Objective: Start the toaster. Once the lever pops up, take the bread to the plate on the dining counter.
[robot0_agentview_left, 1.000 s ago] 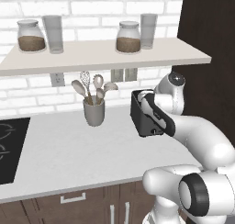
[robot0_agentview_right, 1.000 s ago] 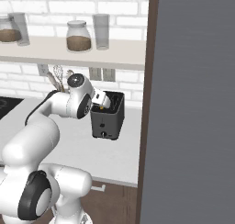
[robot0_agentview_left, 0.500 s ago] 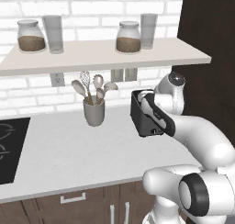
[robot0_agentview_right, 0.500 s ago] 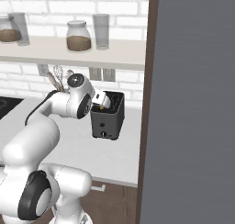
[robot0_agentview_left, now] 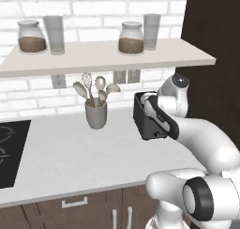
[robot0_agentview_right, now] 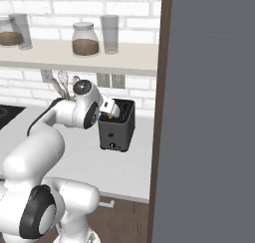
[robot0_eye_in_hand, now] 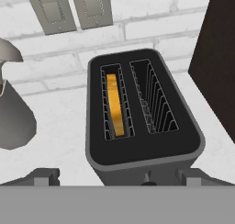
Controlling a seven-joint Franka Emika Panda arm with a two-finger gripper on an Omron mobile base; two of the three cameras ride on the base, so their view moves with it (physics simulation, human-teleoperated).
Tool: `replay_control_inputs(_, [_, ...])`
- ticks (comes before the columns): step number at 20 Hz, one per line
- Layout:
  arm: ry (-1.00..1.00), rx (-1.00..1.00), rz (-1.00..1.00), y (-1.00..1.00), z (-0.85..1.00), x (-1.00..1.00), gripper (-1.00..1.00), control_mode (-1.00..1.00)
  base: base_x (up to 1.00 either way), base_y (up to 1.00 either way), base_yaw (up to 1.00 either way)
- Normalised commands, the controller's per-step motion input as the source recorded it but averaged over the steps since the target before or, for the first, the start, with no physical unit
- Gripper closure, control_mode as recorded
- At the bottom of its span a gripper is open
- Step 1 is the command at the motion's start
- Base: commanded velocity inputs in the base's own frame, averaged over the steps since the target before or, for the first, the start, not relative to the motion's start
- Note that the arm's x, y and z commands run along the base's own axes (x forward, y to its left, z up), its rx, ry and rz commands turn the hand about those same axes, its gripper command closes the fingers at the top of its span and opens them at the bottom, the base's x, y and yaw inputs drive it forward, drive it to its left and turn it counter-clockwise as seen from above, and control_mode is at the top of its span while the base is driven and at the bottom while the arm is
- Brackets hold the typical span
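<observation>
fingers (robot0_eye_in_hand: 117, 177) spread wide, holding nothing, poised just above the toaster (robot0_eye_in_hand: 142, 122). bread (robot0_eye_in_hand: 114, 103) sits down in the slot beyond the left fingertip. toaster rests on the surface (robot0_agentview_left: 65, 148).

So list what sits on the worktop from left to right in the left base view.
black hob → grey utensil cup with its spoons and whisk → toaster, with the robot's arm over its right end.
</observation>
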Motion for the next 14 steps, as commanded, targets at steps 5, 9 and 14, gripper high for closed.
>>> replay_control_inputs(5, [0.0,0.0,0.0,0.0,0.0,0.0,-1.0,-1.0,0.0,0.0,0.0])
replay_control_inputs(9, [0.0,0.0,0.0,0.0,0.0,0.0,-1.0,-1.0,0.0,0.0,0.0])
replay_control_inputs(14, [0.0,0.0,0.0,0.0,0.0,0.0,-1.0,-1.0,0.0,0.0,0.0])
